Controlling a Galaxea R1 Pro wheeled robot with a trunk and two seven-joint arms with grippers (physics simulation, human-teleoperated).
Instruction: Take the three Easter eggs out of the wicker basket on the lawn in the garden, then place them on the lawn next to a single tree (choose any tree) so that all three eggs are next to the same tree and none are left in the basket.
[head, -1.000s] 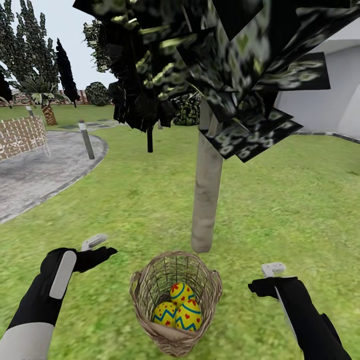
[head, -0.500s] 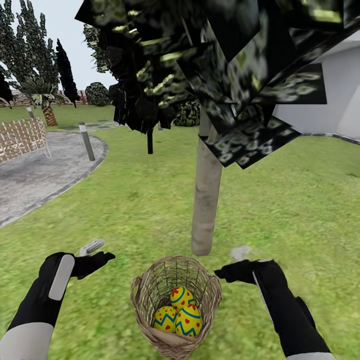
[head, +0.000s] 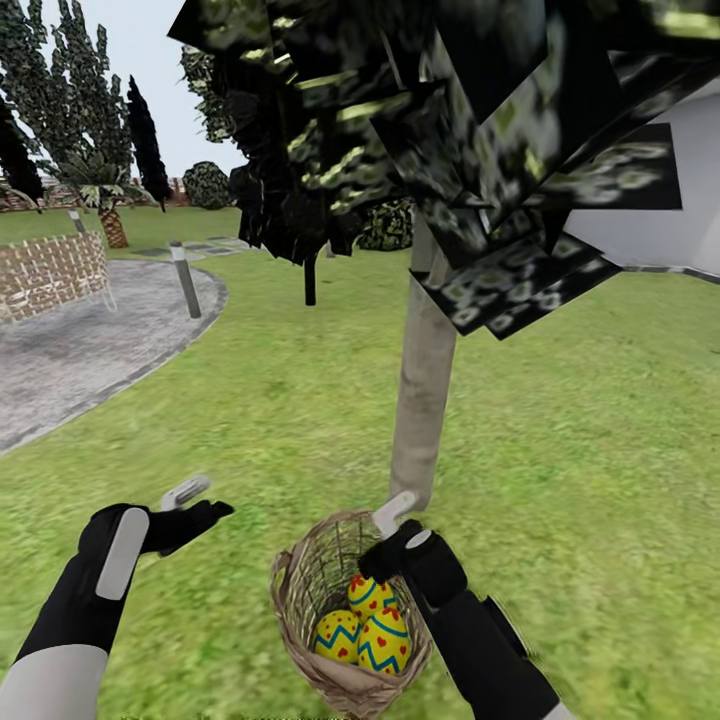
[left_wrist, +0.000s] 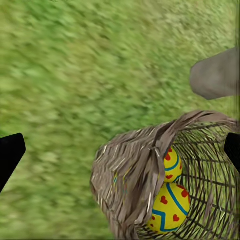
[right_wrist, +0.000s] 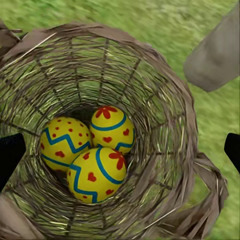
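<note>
While the wicker basket (head: 345, 610) stands on the lawn (head: 600, 420) at the foot of the tree (head: 425, 390), all three Easter eggs (head: 368, 625) are seen lying together at its bottom, touching one another. From the right wrist view the basket (right_wrist: 165, 100) is looked straight into: the eggs (right_wrist: 92, 150) are clustered against its open weave, yellow with blue zigzag bands and red marks, and the grey-beige trunk (right_wrist: 215, 55) is seen just beyond the rim. The fingertips (right_wrist: 10, 152) of that gripper are seen as dark tips at the two edges of the picture, well apart, so the jaws are spread wide and nothing is held.

In the head view the right gripper (head: 395, 545) is held over the basket's far rim, just in front of the trunk's base, above the eggs. The left gripper (head: 195, 505) is held over bare grass to the left of the basket, apart from it; its dark fingertips (left_wrist: 10, 152) are likewise seen at opposite edges of the left wrist view, spread wide and empty. In that view the basket (left_wrist: 130, 170) is seen from the side, with two eggs (left_wrist: 170, 202) visible through its open mouth and the trunk's foot (left_wrist: 215, 75) close beyond.

A grey paved patio (head: 80, 340) with a short post (head: 185, 280) lies to the far left, and a white house wall (head: 660, 200) stands behind the dark leaf planes (head: 450, 120).
</note>
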